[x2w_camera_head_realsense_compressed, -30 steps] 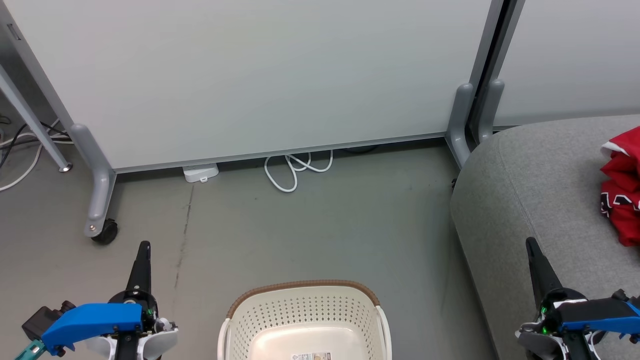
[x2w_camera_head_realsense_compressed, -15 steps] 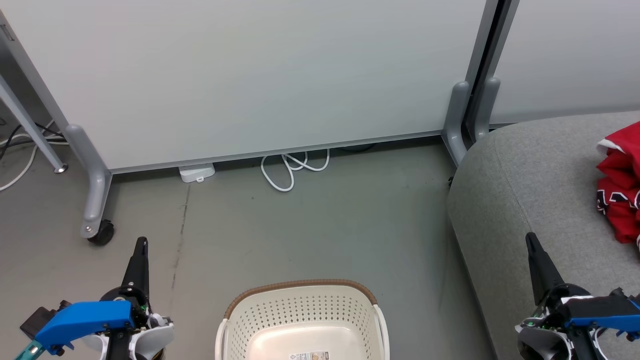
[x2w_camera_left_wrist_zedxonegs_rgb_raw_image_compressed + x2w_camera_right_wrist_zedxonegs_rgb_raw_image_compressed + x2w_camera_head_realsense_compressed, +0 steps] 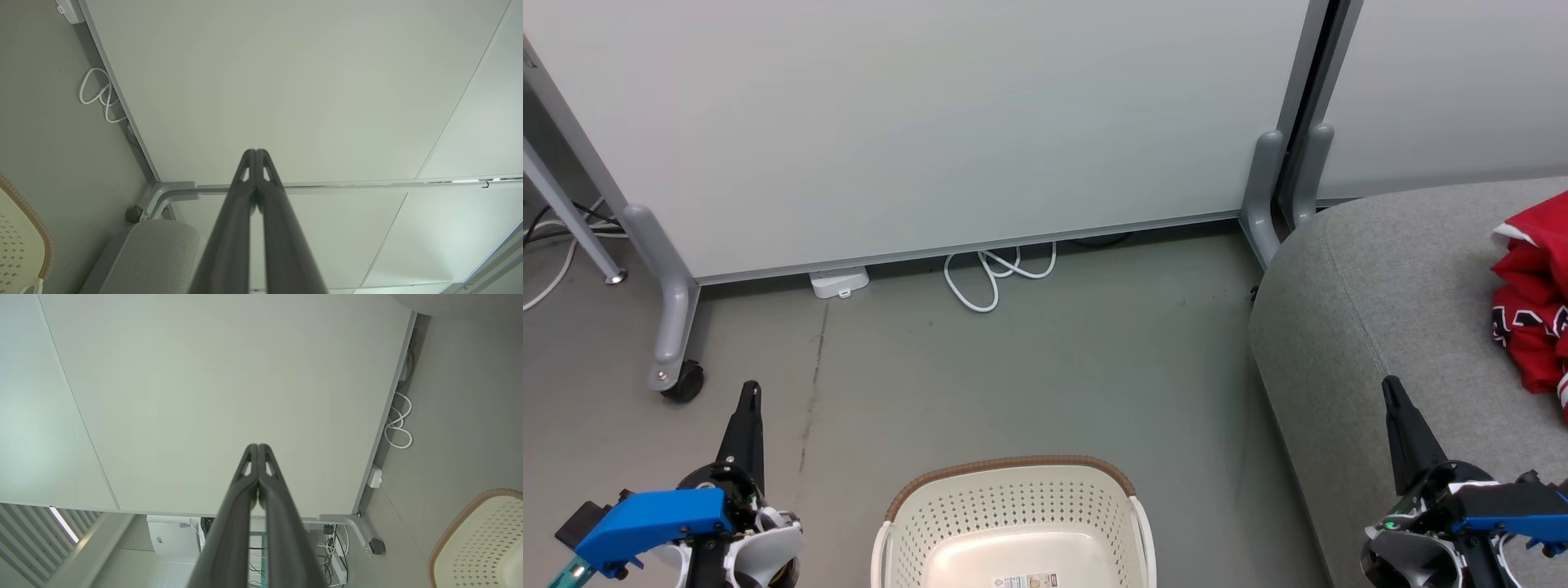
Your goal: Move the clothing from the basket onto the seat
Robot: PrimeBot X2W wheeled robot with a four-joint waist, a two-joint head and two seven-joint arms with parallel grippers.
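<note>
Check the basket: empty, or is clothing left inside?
Empty where visible: the basket shows a bare bottom and a label; its near end is cropped. Red clothing lies on the seat.

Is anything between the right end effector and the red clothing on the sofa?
Nothing visible. Only bare grey sofa cushion lies between the shut right end effector and the red clothing, which already rests on it.

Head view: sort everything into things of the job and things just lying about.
Job: red clothing, lying on the grey seat; cream basket.
Lying about: white cable loop; white box under the partition; caster wheel.
</note>
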